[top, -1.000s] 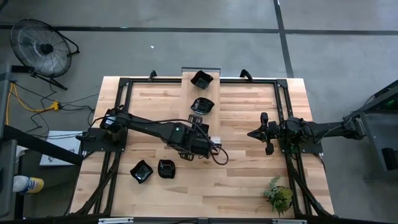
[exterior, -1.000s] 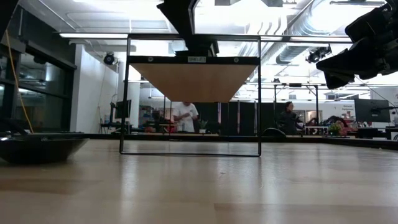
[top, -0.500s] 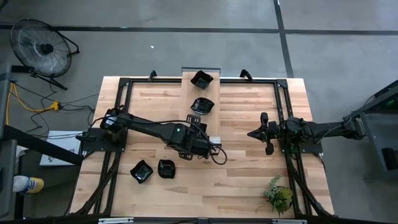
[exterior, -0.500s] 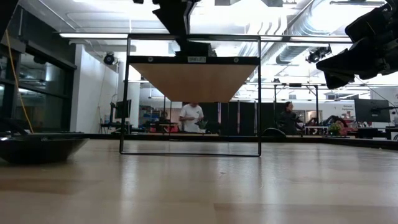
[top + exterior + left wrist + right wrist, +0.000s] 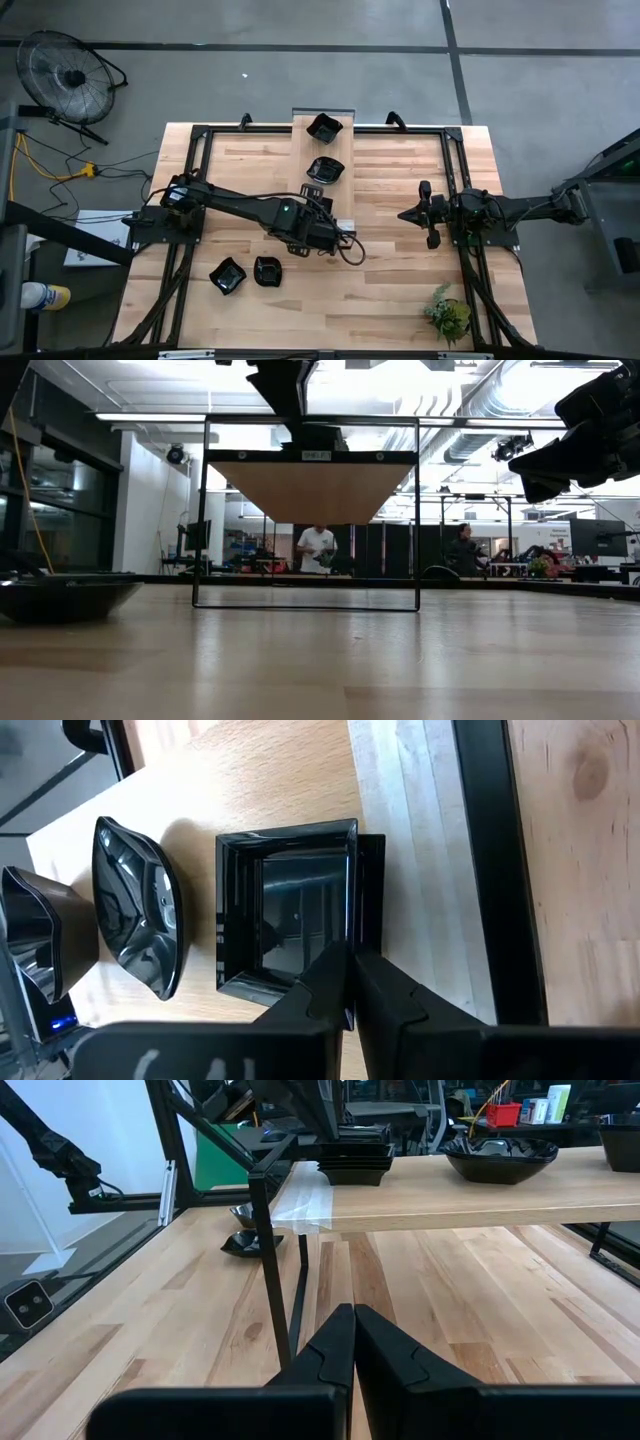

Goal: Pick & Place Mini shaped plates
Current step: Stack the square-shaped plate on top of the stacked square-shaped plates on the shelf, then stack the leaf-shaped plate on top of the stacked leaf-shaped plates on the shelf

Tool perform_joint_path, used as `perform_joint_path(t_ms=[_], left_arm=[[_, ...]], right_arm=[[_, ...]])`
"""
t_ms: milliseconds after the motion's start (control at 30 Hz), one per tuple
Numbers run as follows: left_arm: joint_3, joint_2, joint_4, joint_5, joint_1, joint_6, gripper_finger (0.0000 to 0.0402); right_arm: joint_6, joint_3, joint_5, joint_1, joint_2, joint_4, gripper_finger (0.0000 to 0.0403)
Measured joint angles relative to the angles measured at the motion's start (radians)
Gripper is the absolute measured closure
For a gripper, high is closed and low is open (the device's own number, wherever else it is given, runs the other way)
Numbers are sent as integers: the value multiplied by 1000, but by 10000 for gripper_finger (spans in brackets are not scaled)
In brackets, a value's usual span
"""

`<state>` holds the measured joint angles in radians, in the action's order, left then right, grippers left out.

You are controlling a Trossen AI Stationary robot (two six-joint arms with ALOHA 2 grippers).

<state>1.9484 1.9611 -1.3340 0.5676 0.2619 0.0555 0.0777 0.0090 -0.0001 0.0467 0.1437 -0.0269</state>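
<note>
Overhead, the left arm reaches across the middle of the wooden table (image 5: 400, 290), its left gripper (image 5: 322, 205) over a raised wooden shelf (image 5: 322, 160) that juts in from the far edge. Seen from that arm's wrist, the gripper's dark fingers (image 5: 385, 1005) are pressed nearly together, their tips at the near rim of a square black plate (image 5: 295, 910) that lies on the shelf on top of a second square plate; whether they actually pinch the rim cannot be told. Just beside the square plate lies a scalloped black plate (image 5: 140, 920), and a further dark dish (image 5: 35, 945) shows at the frame's edge. From above, two black plates (image 5: 324, 148) sit on the shelf beyond the gripper, one behind the other. Two more mini shaped plates (image 5: 246, 272) rest side by side on the table near the front left, and the edge of one black dish (image 5: 60, 598) looms in the table-level view. The right gripper (image 5: 405, 214) waits clenched and empty above the right side of the table, pointing toward the centre. A small green plant (image 5: 448, 312) stands at the front right corner. Beyond the table a floor fan (image 5: 65, 75) stands on the grey floor, and a person (image 5: 318, 548) is visible in the room behind.
</note>
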Motion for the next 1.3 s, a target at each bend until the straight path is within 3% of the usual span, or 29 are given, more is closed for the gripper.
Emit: perform_joint_path(t_ms=[600,967,1167,1300], left_arm=[[0,0,1,-25,0,0,343],[0,-2,0,-50,0,13,272],[1,-44,-16,-108,7,7,255],[2,-95,-36,-57,28,-30,254]], right_arm=[[0,0,0,0,0,0,398],[0,0,0,0,0,0,398],[0,0,0,0,0,0,398],[0,0,0,0,0,0,398]])
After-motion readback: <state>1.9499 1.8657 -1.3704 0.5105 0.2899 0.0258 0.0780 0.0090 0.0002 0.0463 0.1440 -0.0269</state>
